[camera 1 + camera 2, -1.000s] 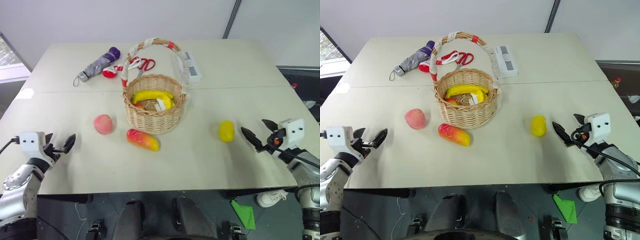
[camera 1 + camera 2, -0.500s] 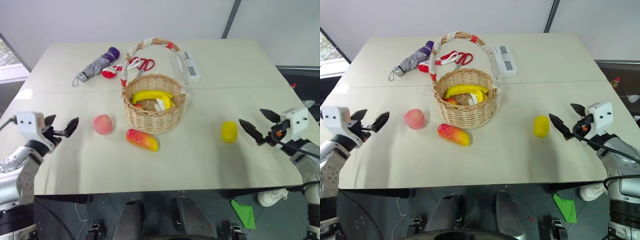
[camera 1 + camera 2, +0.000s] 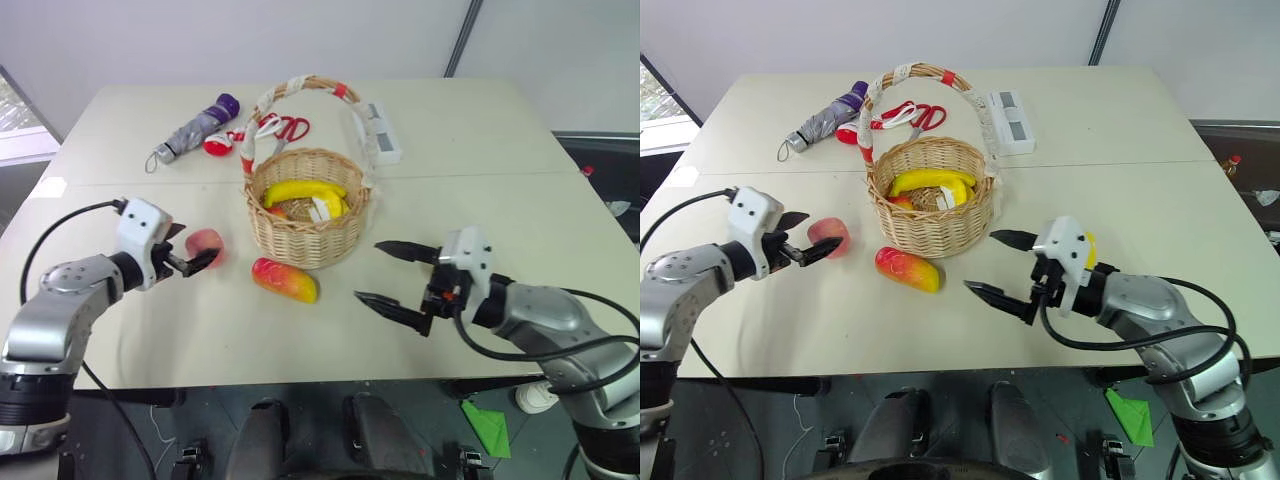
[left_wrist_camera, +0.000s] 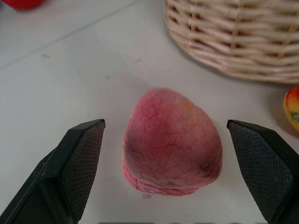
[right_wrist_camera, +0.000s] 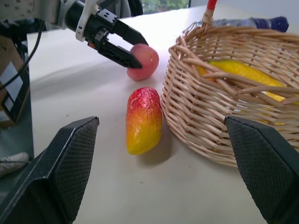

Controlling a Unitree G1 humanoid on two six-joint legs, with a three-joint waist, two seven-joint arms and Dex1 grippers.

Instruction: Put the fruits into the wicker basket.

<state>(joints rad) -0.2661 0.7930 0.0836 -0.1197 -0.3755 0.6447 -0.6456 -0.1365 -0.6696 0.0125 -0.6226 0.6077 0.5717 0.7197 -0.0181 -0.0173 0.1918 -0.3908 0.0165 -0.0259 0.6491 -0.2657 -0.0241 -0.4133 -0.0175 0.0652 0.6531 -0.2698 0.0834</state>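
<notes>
The left gripper [image 4: 163,168] stands wide open, one finger on either side of the peach [image 4: 172,142] on the table [image 3: 500,150], not clamping it. The right gripper [image 3: 1002,265] gapes wide and empty above the table, near the mango [image 3: 908,269] and wicker basket [image 3: 930,215], which holds the banana [image 3: 932,180].

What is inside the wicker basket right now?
Inside the wicker basket lies a yellow banana with a white label. A bit of red-orange fruit peeks out beneath it; the banana and basket wall cover most of it, so what it is cannot be told.
</notes>
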